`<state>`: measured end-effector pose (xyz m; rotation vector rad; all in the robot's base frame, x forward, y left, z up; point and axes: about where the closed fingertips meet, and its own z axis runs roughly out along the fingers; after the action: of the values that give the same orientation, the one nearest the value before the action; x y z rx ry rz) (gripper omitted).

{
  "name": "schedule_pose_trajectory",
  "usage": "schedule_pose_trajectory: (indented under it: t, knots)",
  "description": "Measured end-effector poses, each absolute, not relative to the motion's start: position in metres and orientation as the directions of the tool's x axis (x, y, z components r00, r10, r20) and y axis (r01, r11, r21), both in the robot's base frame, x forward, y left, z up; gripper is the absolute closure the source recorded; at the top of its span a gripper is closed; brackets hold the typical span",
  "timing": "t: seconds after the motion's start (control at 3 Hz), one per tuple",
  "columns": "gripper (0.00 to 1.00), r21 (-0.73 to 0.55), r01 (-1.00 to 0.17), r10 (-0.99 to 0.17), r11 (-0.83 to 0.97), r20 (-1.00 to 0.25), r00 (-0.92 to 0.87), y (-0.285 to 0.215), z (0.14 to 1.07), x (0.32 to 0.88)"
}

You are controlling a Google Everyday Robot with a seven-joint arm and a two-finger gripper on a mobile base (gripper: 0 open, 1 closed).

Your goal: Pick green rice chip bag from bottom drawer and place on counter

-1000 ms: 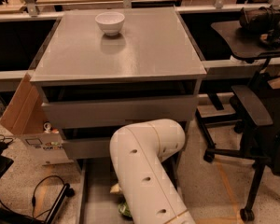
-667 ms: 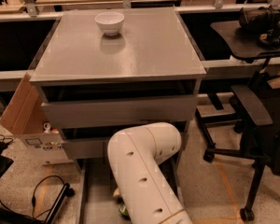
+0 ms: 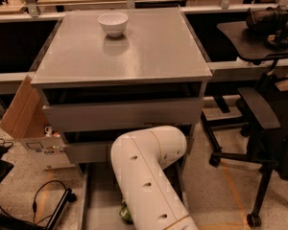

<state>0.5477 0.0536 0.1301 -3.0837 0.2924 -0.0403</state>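
The counter (image 3: 149, 51) is the flat grey top of the drawer cabinet. The bottom drawer (image 3: 100, 195) is pulled out at the lower edge of the view, its grey floor showing left of my white arm (image 3: 149, 176). A small patch of the green rice chip bag (image 3: 125, 212) shows in the drawer, just at the arm's left edge. The arm reaches down into the drawer and hides most of the bag. My gripper is hidden under the arm, down in the drawer by the bag.
A white bowl (image 3: 113, 23) stands at the back of the counter. The two upper drawers (image 3: 120, 115) are pushed in. A cardboard box (image 3: 21, 111) leans at the left. A black chair (image 3: 259, 128) and a desk (image 3: 249, 37) stand at the right. Cables (image 3: 38, 200) lie on the floor.
My arm has shifted slightly to the left over the drawer. The patch of green bag stays at about the same spot.
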Motion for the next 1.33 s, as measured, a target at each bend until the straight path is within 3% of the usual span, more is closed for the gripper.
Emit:
schedule_pose_trajectory:
  t: [0.33, 0.67, 1.33]
  knots:
    - [0.94, -0.044, -0.187, -0.188, -0.981, 0.02, 0.982, 0.053, 0.129, 0.546]
    - [1.0, -0.044, -0.187, -0.188, -0.981, 0.02, 0.982, 0.053, 0.13, 0.546]
    - [1.0, -0.089, -0.153, -0.153, -0.984, 0.002, 0.988, 0.055, 0.14, 0.539]
